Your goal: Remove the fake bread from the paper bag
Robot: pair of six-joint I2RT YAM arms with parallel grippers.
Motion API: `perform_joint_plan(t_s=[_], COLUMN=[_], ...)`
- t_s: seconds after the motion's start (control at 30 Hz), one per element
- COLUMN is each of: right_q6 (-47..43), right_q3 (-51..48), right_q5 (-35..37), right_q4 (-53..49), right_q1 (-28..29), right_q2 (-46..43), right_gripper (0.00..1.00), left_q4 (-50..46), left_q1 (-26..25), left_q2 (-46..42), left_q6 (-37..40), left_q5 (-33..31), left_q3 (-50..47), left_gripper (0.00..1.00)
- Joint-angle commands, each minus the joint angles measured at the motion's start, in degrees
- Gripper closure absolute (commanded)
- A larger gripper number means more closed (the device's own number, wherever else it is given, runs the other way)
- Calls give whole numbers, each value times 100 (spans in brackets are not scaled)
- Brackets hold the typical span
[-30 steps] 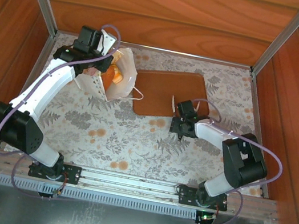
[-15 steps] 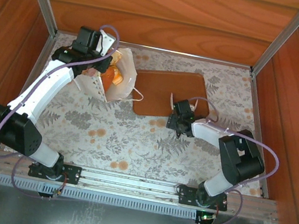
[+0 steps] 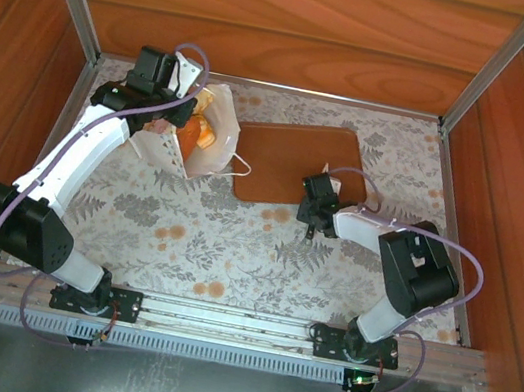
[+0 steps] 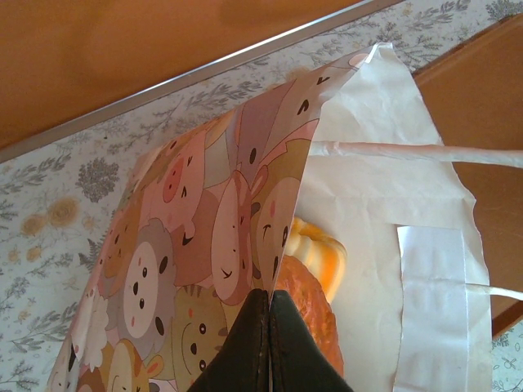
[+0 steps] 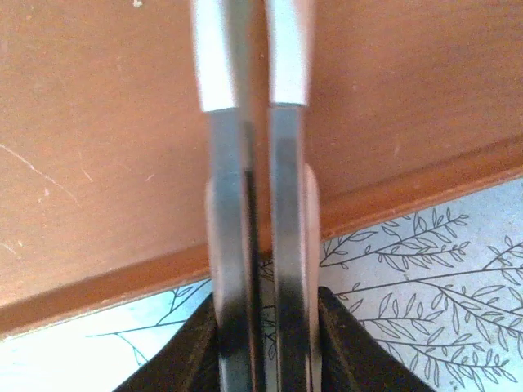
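The paper bag (image 3: 213, 139) lies at the back left with its mouth gaping toward the right. Its inside is white (image 4: 372, 204) and its outer wall carries cartoon animals. Inside it I see fake bread (image 3: 196, 131): a yellow-orange piece (image 4: 320, 255) on top of a reddish-orange one (image 4: 309, 322). My left gripper (image 3: 177, 112) (image 4: 269, 327) is shut on the edge of the bag's printed wall. My right gripper (image 3: 325, 174) (image 5: 253, 73) is closing with nothing between its fingers. It hovers over the front edge of the brown board.
The flat brown board (image 3: 298, 162) (image 5: 98, 122) lies right of the bag, and the bag's cord handles (image 3: 238, 163) rest on its left edge. A floral cloth (image 3: 214, 238) covers the table. Wooden walls (image 3: 273, 15) enclose the back and sides.
My right gripper's fingers were spread wide and are closing. That arm has shifted slightly left and toward the board. The left arm and the bag have stayed put.
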Motion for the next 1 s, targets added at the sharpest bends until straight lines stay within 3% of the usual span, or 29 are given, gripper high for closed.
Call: perform_joint_plan(t_s=[0.0,0.2,0.6,0.97], right_q6=[-17,-217,-445,-603], right_q3=[-276,-379,-662,-466], right_q5=[-457,-699,-1480,-2293], right_q4=[-770,-985,-758,-900], right_q1=[132,134,81,4], right_q2=[-196,-1098,-2949,-3547], right_gripper=[86,100,99,100], left_q4=[217,225,788,1584], left_q1=[-28,-28,-125,-311], left_q2=[-177,-222,-288,-364], left_q6=[-96,-223,1,503], left_q5=[52,161,509,935], left_q3=[2,-162,-449,-685], left_gripper=[100,100,100,100])
